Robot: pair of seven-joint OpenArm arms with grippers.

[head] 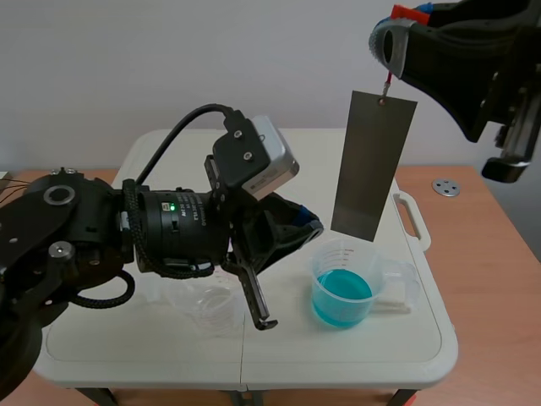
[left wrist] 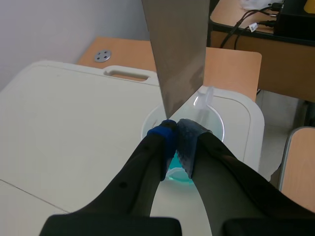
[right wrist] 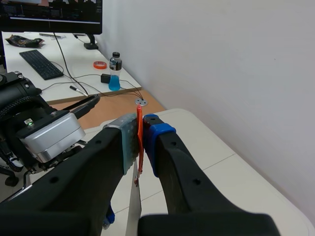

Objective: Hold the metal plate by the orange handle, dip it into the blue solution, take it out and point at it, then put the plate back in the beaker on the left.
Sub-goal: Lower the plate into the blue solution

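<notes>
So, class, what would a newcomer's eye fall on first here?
A metal plate hangs by its orange handle from the raised right tool, above a beaker of blue solution on the white table. The left tool, shut, points at the plate's lower corner.

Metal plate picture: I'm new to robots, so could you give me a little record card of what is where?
Plate: metal plate hangs upright above the beaker of blue liquid, out of the liquid.
Held by: right gripper, shut on the orange handle.
Left gripper: shut, tips pointing at the plate's lower edge; contact unclear.
Empty beaker: clear, on the table, partly hidden by the left arm.
</notes>
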